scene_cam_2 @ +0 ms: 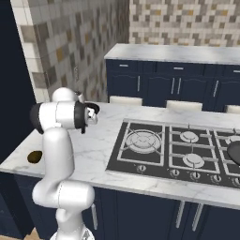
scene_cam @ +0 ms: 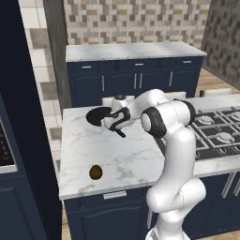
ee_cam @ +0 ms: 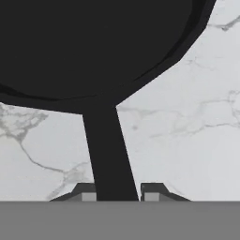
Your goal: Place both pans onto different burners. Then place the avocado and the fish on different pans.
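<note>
The gripper [ee_cam: 118, 191] sits low at the bottom of the hand view with its two fingertips pressed against either side of a pan's straight black handle [ee_cam: 107, 150], so the jaws stand narrow and clamped on it. That grip makes sense: the handle is the one slim part of the pan [scene_cam: 97, 116] the fingers can span, and taking it partway along leaves the round bowl free ahead of the hand.

In the left base view this pan lies on the marble counter [scene_cam: 122, 157] a little above the middle of the frame, partly covered by the wrist, apparently not yet lifted. The avocado [scene_cam: 95, 172] rests alone toward the lower left of that view, near the counter's front edge and well apart from the pan.

The cooktop [scene_cam_2: 178, 150] fills the middle right of the right base view, and its large burner [scene_cam_2: 143, 139] is bare. A dark rounded shape at the far right edge [scene_cam_2: 234, 152] is likely the second pan, though too little shows to be sure. I can't make out the fish.

My guess is that the carry to a burner comes next.
</note>
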Tool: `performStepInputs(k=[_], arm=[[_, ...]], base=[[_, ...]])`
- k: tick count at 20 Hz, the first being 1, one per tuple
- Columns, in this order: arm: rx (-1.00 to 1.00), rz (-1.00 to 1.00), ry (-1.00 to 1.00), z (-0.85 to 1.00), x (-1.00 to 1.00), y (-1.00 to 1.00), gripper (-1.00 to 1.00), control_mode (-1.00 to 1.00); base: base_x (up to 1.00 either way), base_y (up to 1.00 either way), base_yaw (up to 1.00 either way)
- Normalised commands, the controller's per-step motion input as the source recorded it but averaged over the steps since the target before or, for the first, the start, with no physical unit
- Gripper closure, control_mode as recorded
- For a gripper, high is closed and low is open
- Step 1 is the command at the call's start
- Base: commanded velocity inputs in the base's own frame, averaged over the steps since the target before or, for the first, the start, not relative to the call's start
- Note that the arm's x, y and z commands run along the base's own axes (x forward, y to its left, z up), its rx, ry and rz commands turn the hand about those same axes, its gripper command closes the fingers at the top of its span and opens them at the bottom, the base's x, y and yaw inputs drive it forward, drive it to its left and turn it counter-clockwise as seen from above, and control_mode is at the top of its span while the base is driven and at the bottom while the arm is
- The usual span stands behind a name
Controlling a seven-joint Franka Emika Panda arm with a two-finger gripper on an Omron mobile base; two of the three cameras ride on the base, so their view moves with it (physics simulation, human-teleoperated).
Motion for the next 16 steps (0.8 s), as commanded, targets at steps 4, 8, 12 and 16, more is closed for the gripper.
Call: performStepInputs(k=[4, 8, 12, 16], arm=[[0.03, 0.04, -0.06, 0.00, -0.65, -0.65, 1.00, -1.00], [0.08, 0.03, -0.07, 0.16, -0.65, -0.62, 1.00, -1.00], [0.11, 0.01, -0.04, 0.41, -0.30, -0.49, 1.00, -1.00], [0.05, 0.00, 0.00, 0.30, -0.05, -0.55, 1.00, -1.00]], base=[[0.00, 0.00, 0.00], [0.00, 0.00, 0.00], [0.00, 0.00, 0.00], [0.00, 0.00, 0.00]])
